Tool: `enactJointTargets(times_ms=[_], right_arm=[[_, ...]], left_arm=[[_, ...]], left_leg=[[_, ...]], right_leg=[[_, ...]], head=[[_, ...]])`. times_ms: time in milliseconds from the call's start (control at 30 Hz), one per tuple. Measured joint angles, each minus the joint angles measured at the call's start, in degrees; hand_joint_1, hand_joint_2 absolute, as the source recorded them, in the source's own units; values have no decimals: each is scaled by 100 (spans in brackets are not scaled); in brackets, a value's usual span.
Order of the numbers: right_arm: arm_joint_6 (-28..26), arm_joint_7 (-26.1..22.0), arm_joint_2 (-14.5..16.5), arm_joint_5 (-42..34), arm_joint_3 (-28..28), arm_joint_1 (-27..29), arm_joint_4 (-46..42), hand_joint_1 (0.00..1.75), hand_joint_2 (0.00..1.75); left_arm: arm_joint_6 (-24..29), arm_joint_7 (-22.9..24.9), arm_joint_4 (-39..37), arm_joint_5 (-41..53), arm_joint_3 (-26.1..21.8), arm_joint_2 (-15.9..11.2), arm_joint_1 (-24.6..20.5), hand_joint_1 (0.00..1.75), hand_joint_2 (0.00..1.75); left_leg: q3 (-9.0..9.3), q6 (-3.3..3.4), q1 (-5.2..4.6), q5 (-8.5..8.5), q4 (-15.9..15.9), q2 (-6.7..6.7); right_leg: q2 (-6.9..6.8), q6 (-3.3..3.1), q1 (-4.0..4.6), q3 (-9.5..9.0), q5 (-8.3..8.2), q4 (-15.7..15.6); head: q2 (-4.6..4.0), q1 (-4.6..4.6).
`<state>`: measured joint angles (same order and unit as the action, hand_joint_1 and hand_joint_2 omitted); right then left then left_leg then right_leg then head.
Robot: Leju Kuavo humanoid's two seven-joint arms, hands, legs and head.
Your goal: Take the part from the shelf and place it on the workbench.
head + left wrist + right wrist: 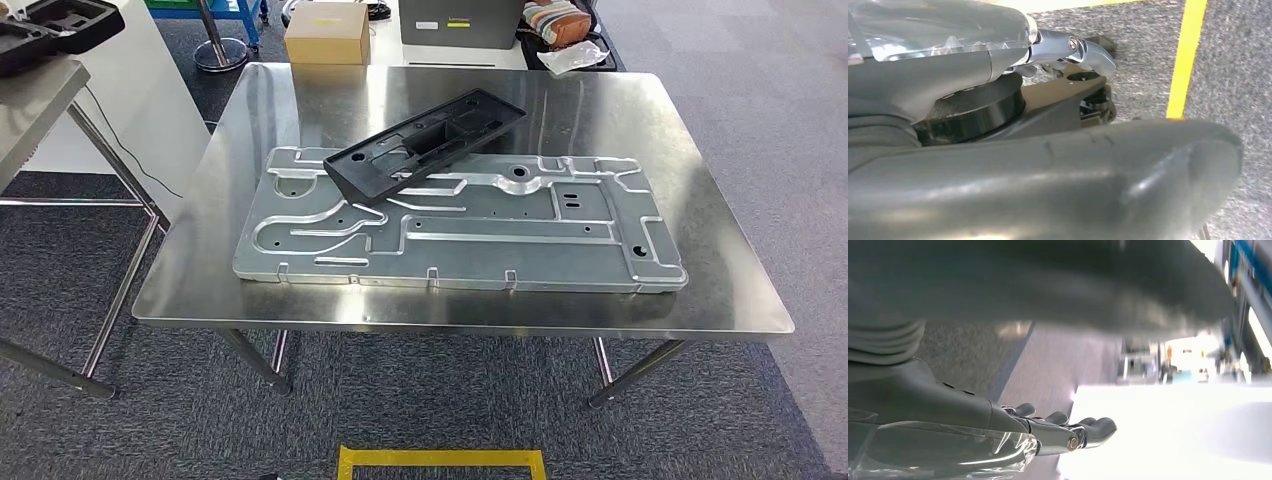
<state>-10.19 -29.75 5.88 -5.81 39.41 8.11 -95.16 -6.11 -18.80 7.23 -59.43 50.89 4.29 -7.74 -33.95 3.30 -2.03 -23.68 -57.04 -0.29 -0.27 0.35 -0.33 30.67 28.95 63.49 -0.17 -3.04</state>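
A long black plastic part [425,143] lies at an angle on the steel workbench [715,190], its near end resting on a large stamped silver metal plate [470,230]. In the left wrist view my left hand [973,60] hangs over grey carpet and holds nothing, its thick thumb apart from its fingers [1088,50]. My right hand [973,425] holds nothing either, and its dark fingers [1088,430] stretch out over the floor.
At the far left a grey shelf [35,110] carries more black parts [55,28]. A cardboard box [327,35] and a grey case [460,22] stand on a white surface behind the workbench. A yellow floor marking [440,458] lies in front of it.
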Motion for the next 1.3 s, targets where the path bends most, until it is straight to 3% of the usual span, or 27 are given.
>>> enactJointTargets(times_ms=[67,167,233,300,333,367,400,467,500,567,600,667,700,733,800,833,867,900,933,967,1033,1067,1100,1167,1200,1233,1300], right_arm=[[-62,-14,93,-65,197,-39,41,0,175],[-54,79,275,-68,552,-96,197,0,175],[-15,155,396,14,823,-161,445,0,175],[-46,144,465,180,1109,-248,850,0,175],[-102,112,478,289,1269,-305,1140,0,175],[-161,59,479,392,1437,-369,1464,0,175],[-209,-12,475,481,1607,-431,1798,0,175],[-254,-144,462,593,1907,-525,2393,0,175],[-310,-140,446,656,2015,-564,2623,0,175],[-641,-19,388,909,2191,-681,3168,0,175],[-899,37,342,1063,2268,-754,3509,0,175],[-1541,111,231,1350,2438,-888,4372,0,175],[-1823,205,188,1480,2520,-931,4819,0,175],[-2041,393,155,1659,2590,-963,5269,0,175],[-2220,1021,149,2263,2696,-1015,6004,0,175],[-2231,1409,170,2734,2756,-1043,6281,0,175],[-2231,1749,198,3226,2834,-1072,6489,0,131],[-2231,2035,236,3714,2929,-1102,6673,0,87],[-2231,2232,266,4116,3021,-1133,6838,0,44],[-2232,2343,289,4400,3092,-1167,6994,0,0],[-2233,2445,320,4764,3165,-1249,7284,0,0],[-2234,2460,332,4877,3176,-1292,7413,0,0],[-2234,2467,339,4959,3182,-1328,7531,0,0],[-2234,2468,355,5047,3188,-1368,7726,0,0],[-2234,2472,363,5070,3191,-1384,7802,0,0],[-2234,2480,371,5103,3194,-1396,7867,0,0],[-2233,2524,378,5227,3192,-1416,7972,0,0]], left_arm=[[21,-41,13,3,6,3,-6,0,0],[40,-123,14,11,20,-33,8,0,0],[51,-177,14,10,23,-58,17,0,0],[54,-220,14,6,24,-88,17,0,0],[53,-225,14,6,28,-109,19,0,0],[52,-220,14,7,38,-132,29,0,0],[50,-208,14,8,51,-155,45,0,0],[46,-182,15,11,89,-194,86,0,0],[45,-169,21,13,112,-205,99,0,0],[47,-155,34,17,155,-221,111,0,0],[49,-155,39,17,168,-226,115,0,0],[51,-164,40,15,180,-236,120,0,0],[52,-166,40,14,186,-243,117,0,0],[52,-172,41,12,193,-253,112,0,0],[52,-201,42,6,202,-269,103,0,0],[53,-220,42,3,203,-273,101,0,0],[56,-236,42,1,203,-276,99,0,0],[58,-247,42,0,203,-278,95,0,0],[59,-249,42,0,203,-280,90,0,0],[59,-245,42,0,203,-282,83,0,0],[54,-212,51,3,209,-281,64,0,0],[52,-181,56,6,218,-280,51,0,0],[51,-147,62,10,233,-280,38,0,0],[55,-97,65,16,271,-281,25,0,0],[58,-83,66,16,286,-282,23,0,0],[61,-65,66,16,296,-283,23,0,0],[60,-11,67,16,308,-286,14,0,0]], left_leg=[[-40,-46,8,93,1,4],[-86,-150,24,156,3,-1],[-202,-228,33,-216,-274,-6],[-341,-313,97,-817,-919,-2],[-373,-353,132,-979,-1263,-1],[-355,-390,166,-987,-1501,0],[-264,-427,197,-863,-1575,1],[185,-499,257,-536,-1135,0],[503,-527,270,-531,-695,-3],[904,-470,266,-703,-55,-9],[962,-411,250,-773,74,-9],[878,-275,256,-698,78,7],[815,-216,260,-631,78,21],[734,-168,266,-554,83,34],[544,-120,255,-406,76,55],[447,-117,243,-331,67,63],[350,-121,231,-261,55,71],[255,-129,221,-194,41,77],[162,-143,213,-131,25,81],[79,-158,208,-73,11,82],[-34,-205,189,31,-13,82],[-63,-234,184,85,-15,86],[-79,-269,187,138,-11,91],[-109,-343,208,222,5,93],[-153,-374,217,146,-45,86],[-218,-401,223,-39,-182,79],[-393,-441,231,-641,-770,69]], right_leg=[[-14,-92,59,-424,116,-656],[-37,-156,62,-414,-12,-846],[-60,-194,10,-288,-193,-923],[-68,-200,-2,-113,-342,-925],[-72,-184,-6,-20,-411,-915],[-75,-167,-12,79,-478,-897],[-79,-144,-23,187,-538,-863],[-80,-79,-58,412,-632,-746],[-74,-40,-68,515,-667,-670],[-56,36,-59,618,-741,-573],[-47,69,-50,633,-788,-565],[-39,134,-53,654,-841,-580],[-33,160,-65,690,-729,-522],[-26,183,-75,753,-489,-354],[-13,210,-86,923,179,314],[-9,217,-87,992,401,706],[-7,217,-88,1007,462,1004],[-6,207,-89,937,377,1129],[-3,187,-87,768,216,1053],[2,155,-81,492,68,763],[15,75,-50,-208,55,-162],[21,46,-32,-453,125,-534],[24,23,-11,-583,187,-761],[11,-21,-5,-546,126,-856],[-4,-61,-11,-488,57,-870],[-20,-97,-22,-415,-22,-887],[-42,-144,-22,-239,-167,-887]], head=[[0,-4],[0,-8],[0,-8],[0,-9],[0,-10],[0,-10],[0,-10],[0,-11],[0,-12],[0,-13],[0,-13],[0,-12],[0,-11],[0,-11],[0,-10],[0,-10],[0,-10],[0,-11],[0,-11],[0,-11],[0,-11],[0,-11],[0,-12],[0,-11],[0,-12],[0,-12],[0,-12]])
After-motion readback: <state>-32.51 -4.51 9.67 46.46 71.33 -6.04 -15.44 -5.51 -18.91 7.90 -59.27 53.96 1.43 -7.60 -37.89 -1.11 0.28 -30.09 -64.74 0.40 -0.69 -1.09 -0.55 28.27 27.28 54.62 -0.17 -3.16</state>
